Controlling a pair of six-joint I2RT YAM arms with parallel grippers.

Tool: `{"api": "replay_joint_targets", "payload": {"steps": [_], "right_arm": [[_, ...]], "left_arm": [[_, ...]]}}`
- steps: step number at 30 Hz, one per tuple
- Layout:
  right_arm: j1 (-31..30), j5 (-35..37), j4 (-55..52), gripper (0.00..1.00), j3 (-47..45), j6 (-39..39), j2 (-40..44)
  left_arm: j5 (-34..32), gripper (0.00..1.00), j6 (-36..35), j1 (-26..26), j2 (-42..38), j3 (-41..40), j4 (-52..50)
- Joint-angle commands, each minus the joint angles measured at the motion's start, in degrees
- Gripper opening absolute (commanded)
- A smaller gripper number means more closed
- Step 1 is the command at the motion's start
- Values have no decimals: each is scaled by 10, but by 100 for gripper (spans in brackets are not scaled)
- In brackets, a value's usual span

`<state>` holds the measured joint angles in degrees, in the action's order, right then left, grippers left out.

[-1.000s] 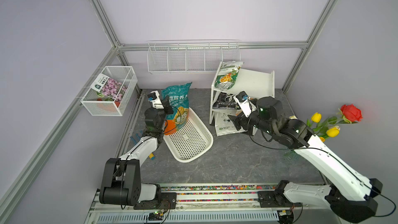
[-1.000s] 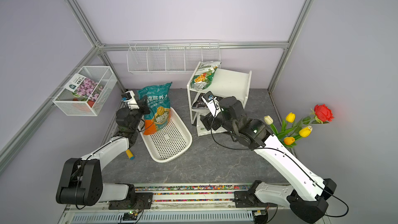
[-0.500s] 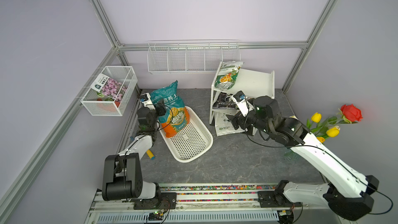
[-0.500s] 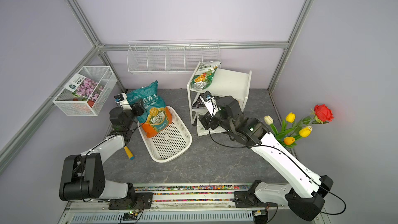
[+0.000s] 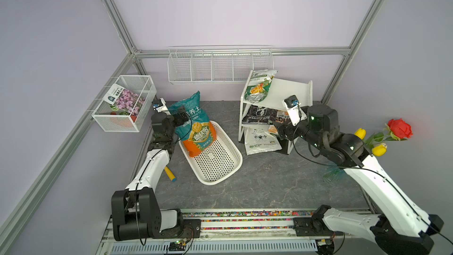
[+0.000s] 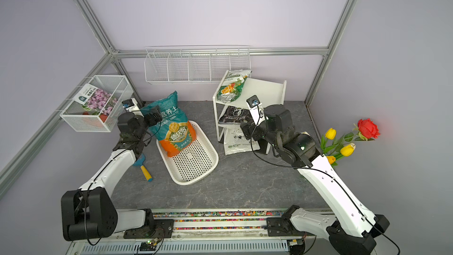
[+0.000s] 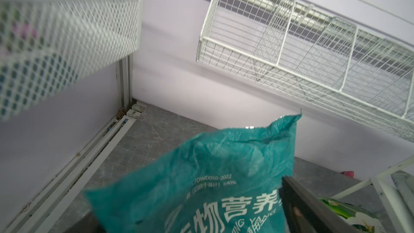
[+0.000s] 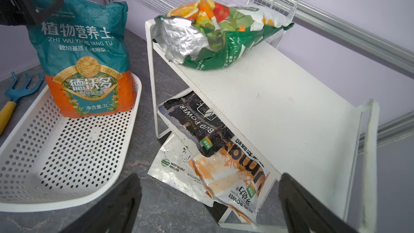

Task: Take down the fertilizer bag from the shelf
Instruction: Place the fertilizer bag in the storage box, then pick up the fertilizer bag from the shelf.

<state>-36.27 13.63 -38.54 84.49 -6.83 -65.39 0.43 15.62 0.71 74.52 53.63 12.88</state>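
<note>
Shelf (image 5: 289, 89) with the green fertilizer bag (image 5: 258, 89) lying on its top board, a black bag (image 5: 262, 116) on the middle board, and a white bag (image 5: 262, 141) jutting from its base. The right gripper (image 5: 279, 130), jaws spread and empty, hovers just before the middle board. Beside the shelf, a teal bag (image 5: 196, 131) stands in a perforated tray (image 5: 220, 165). The left gripper (image 5: 182, 118) has its jaws spread about the bag's top.
</note>
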Motion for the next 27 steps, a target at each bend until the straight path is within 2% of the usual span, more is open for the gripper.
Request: {"api": "replay_joint_targets", "payload": {"steps": [1,4,6,9,11,15,20,25,27], "right_arm": [[2,-25,-43,98,-1,7,-9],[-4,-50,-87,94,-7,-6,-30],[-30,-48,-110,92,-13,-39,-47],[-101,23,-107,92,-40,-82,-68],[-142,62,-99,92,-56,-103,-83],[-189,96,-91,91,-76,-120,-124],[-199,121,-70,92,-111,-117,-176],[-203,189,-24,92,-146,-151,-255],[-207,245,7,92,-151,-172,-295]], "left_arm": [[-8,100,-7,1,-42,38,-96],[35,100,15,1,-77,36,-110],[99,100,39,1,-87,39,-123],[185,100,78,-2,-89,44,-144],[218,100,96,-7,-88,40,-148],[205,100,83,-38,-93,21,-156],[196,100,80,-53,-103,17,-167],[204,100,95,-56,-117,12,-173],[202,100,93,-56,-124,5,-176]]}}
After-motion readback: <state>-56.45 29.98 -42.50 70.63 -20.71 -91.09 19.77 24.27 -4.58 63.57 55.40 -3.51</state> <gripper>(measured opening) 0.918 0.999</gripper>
